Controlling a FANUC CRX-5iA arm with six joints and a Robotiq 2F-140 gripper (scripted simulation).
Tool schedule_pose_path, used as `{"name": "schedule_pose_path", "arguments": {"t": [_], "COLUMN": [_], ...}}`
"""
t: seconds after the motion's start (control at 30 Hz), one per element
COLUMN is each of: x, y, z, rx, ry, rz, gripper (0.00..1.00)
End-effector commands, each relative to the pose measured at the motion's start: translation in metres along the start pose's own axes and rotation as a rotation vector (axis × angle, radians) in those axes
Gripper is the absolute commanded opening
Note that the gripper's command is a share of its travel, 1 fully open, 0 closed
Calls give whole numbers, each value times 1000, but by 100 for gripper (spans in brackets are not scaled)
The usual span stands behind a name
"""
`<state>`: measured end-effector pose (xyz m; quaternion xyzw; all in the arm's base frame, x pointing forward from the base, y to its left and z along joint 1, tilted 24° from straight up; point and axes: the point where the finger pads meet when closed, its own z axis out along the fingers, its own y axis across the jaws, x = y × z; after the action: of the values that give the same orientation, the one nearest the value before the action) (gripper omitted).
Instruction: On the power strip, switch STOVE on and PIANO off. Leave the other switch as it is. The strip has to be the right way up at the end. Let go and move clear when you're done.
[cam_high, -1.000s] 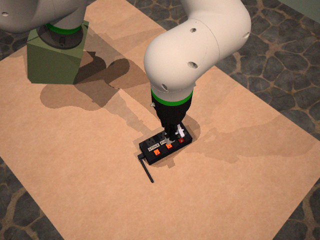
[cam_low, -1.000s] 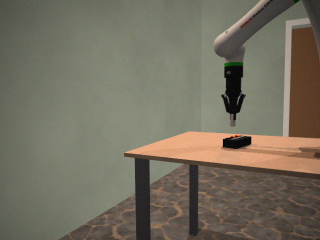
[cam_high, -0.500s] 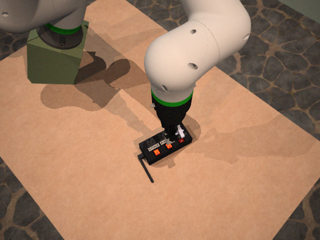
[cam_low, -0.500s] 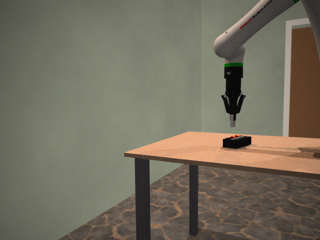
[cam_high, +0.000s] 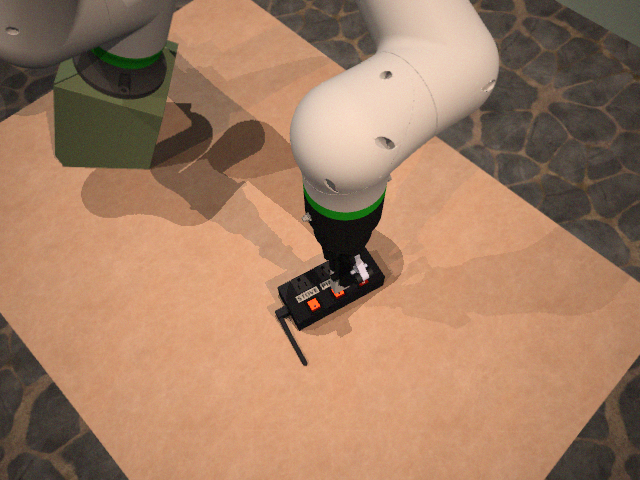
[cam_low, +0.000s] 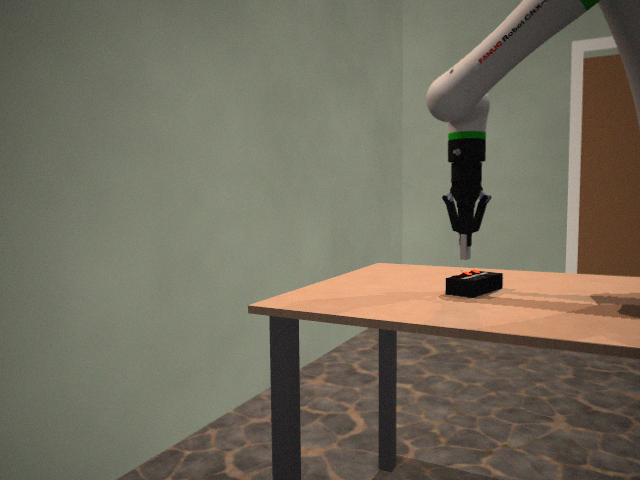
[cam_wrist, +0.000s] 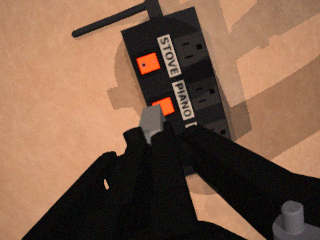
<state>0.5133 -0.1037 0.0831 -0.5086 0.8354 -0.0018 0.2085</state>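
A black power strip (cam_high: 303, 313) (cam_low: 474, 284) (cam_wrist: 203, 60) lies right way up on the wooden table, its short cable stub (cam_high: 292, 337) (cam_wrist: 110, 22) pointing away from one end. It has orange rocker switches. The STOVE switch (cam_high: 312, 305) (cam_wrist: 147, 64) is at the cable end. The PIANO switch (cam_wrist: 163, 104) is in the middle. A third switch (cam_high: 363, 281) is at the far end; the wrist view hides it behind the fingers. My gripper (cam_high: 337, 283) (cam_low: 465, 253) (cam_wrist: 156, 120) is shut and empty. It hangs a little above the strip, over the PIANO switch.
The arm's green base block (cam_high: 105, 124) stands at the table's back left. The table edge (cam_low: 361, 321) shows in the side view. A door (cam_low: 610, 165) is behind the arm.
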Motion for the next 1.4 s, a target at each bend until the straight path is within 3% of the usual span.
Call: {"name": "schedule_pose_path", "arguments": {"t": [0.0,0.7,1.37], "x": [0,0,0], "y": [0,-1,-2], "z": [5,25,28], "rx": [0,0,0], "ry": [0,0,0], "rz": [0,0,0], "gripper": [0,0,0]}}
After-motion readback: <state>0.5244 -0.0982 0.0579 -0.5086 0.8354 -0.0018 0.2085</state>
